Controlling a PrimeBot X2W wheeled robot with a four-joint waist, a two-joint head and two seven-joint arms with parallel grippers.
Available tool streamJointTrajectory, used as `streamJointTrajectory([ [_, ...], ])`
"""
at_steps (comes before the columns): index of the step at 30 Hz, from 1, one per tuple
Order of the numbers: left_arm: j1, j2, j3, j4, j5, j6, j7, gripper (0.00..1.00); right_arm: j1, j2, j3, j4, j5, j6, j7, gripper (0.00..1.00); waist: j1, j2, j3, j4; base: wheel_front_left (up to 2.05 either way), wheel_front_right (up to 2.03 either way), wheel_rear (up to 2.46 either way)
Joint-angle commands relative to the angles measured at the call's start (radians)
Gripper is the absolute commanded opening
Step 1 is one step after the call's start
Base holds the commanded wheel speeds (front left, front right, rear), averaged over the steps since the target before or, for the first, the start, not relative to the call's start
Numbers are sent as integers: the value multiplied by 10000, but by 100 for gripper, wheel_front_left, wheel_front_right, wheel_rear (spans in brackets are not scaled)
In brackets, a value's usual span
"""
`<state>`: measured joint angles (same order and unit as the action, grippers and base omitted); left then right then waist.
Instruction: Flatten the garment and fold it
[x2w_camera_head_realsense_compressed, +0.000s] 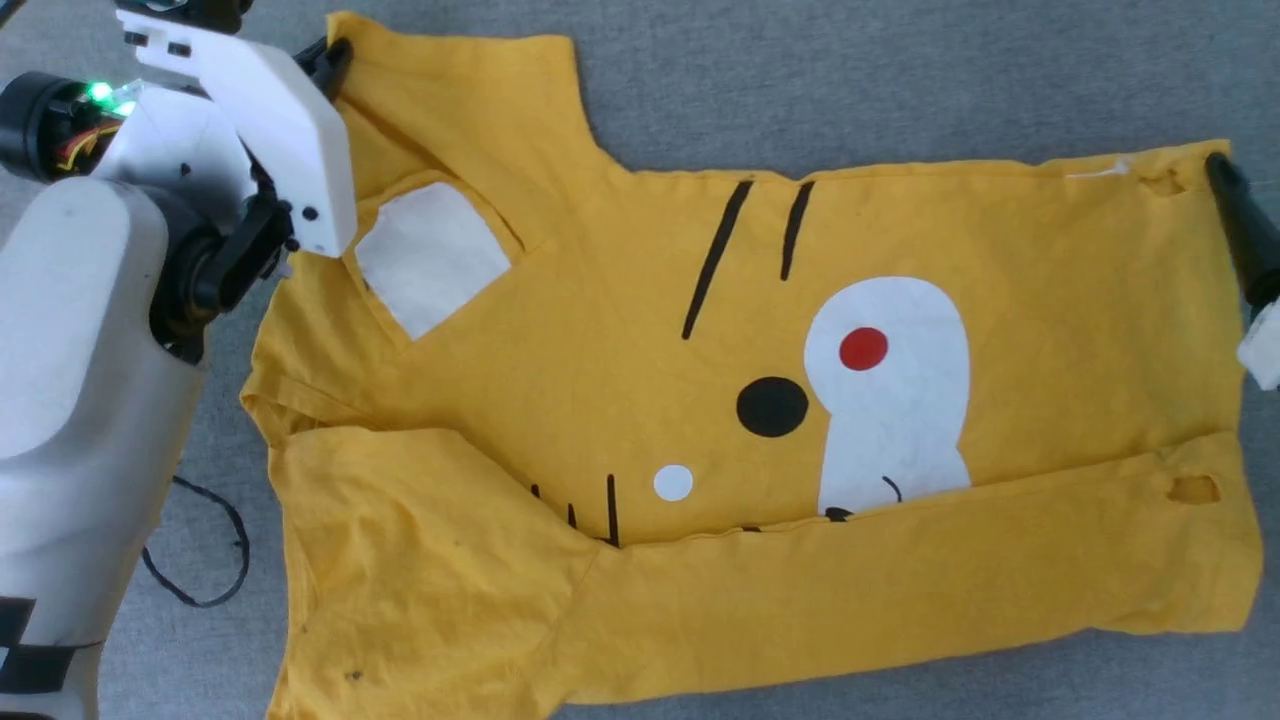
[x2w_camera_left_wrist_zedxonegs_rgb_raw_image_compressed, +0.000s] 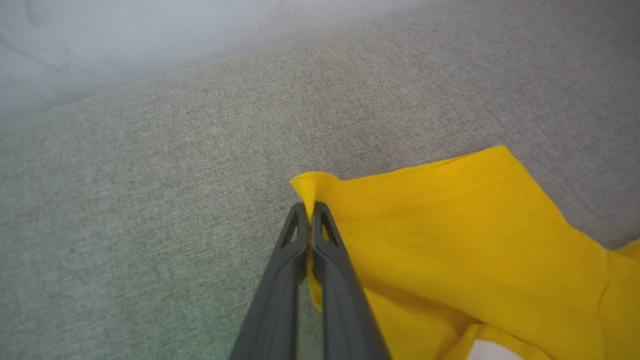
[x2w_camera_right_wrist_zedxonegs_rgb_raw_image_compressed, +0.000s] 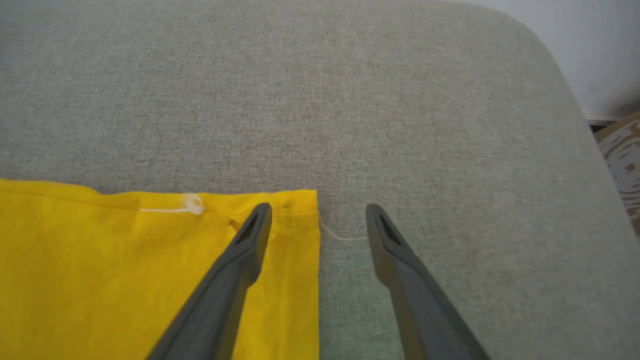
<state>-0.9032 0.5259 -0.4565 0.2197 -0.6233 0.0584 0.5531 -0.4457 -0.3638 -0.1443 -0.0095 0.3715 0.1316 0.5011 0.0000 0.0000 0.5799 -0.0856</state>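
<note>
Left pincer (x2w_camera_left_wrist_zedxonegs_rgb_raw_image_compressed: 310, 208) tight on soft, creased mustard garment (x2w_camera_left_wrist_zedxonegs_rgb_raw_image_compressed: 450, 250) corner

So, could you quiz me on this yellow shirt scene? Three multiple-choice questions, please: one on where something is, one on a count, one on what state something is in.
1. Where does the left gripper grip the garment?
A. On the black oval.
B. At a corner of its edge.
C. On its thin black stripes.

2. How many red dots does the garment's print show?
A. One.
B. Two.
C. Four.

3. How does the right gripper stand?
A. Shut on the cloth.
B. Open, straddling a corner of the garment.
C. Shut on a cup.

Answers:
1 B: the shut fingers pinch a yellow corner in the left wrist view.
2 A: a single one sits on the large white patch.
3 B: its jaws are apart, one over the cloth, one over the grey surface.
</note>
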Motion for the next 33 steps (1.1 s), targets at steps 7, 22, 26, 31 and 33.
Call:
streamJointTrajectory([
  [7,-264,-130,-92,-59,48,83,-26,0,-548,-205,517,1026,365,-9,496,100,0,0,410,331,0,0,0],
  [22,61,-234,416,-72,-155,165,-1514,0,-1035,-418,331,1245,327,-9,159,0,0,0,-452,410,0,0,0],
  [26,336,-234,609,-257,-242,164,-2041,0,-881,-404,287,1120,261,-9,-134,0,0,0,-821,440,0,0,0],
  [31,1356,-80,902,-962,-329,255,-2928,0,-190,-317,313,773,354,-9,-525,0,0,0,-1409,508,0,0,0],
  [33,1963,30,941,-1385,-320,285,-3239,0,222,-242,288,624,414,-9,-702,0,0,0,-1627,548,0,0,0],
])
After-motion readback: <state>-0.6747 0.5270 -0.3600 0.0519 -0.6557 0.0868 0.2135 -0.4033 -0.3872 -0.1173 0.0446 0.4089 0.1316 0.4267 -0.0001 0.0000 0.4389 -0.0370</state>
